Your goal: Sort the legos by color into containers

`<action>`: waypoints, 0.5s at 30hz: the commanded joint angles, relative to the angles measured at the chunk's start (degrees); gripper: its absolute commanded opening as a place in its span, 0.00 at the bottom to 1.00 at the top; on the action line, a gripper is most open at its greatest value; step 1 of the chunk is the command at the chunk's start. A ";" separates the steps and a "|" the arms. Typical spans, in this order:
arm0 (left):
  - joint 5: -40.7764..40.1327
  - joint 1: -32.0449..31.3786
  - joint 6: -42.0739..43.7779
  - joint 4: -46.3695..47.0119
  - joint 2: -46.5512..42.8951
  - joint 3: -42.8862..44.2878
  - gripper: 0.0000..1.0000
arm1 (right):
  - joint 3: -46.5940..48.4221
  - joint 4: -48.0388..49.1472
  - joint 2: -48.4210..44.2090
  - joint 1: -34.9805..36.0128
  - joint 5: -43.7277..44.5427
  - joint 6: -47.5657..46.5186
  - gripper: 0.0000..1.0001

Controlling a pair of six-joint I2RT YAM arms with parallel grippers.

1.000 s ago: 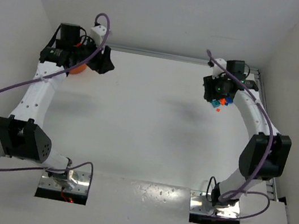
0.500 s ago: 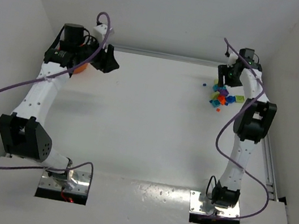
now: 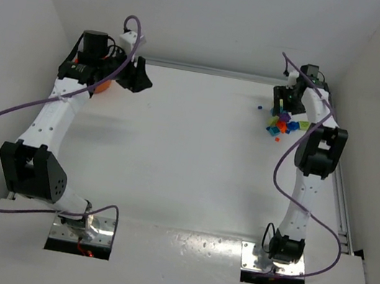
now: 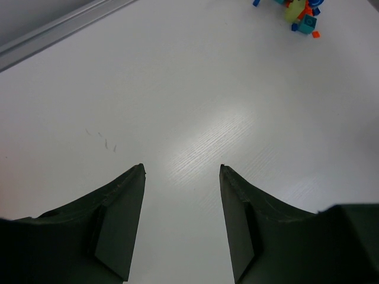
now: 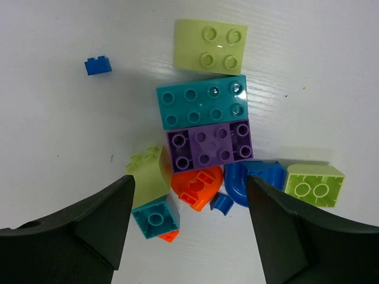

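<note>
The legos lie in a loose pile at the far right of the table. In the right wrist view I see a yellow-green brick, a teal brick, a purple brick, an orange piece, a curved blue piece and a small blue brick lying apart. My right gripper is open and empty, hovering above the pile. My left gripper is open and empty over bare table. In the top view it is beside the orange bowl, which the arm mostly hides.
A metal rail runs along the table's far edge, with white walls close behind and at both sides. The lego pile also shows far off in the left wrist view. A teal cube and a yellow-green brick flank the pile.
My right arm has stretched out and its gripper moved toward the far edge, uncovering the pile. My left wrist shifted slightly right by the bowl.
</note>
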 commanded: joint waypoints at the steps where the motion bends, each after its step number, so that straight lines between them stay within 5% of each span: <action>1: 1.50 -0.48 -1.13 1.96 -0.16 -0.42 0.59 | 2.43 2.21 1.15 0.07 2.49 1.05 0.76; 15: 1.50 -0.48 -1.13 2.49 -0.16 -0.95 0.59 | 3.57 3.01 4.57 0.07 5.84 1.67 0.67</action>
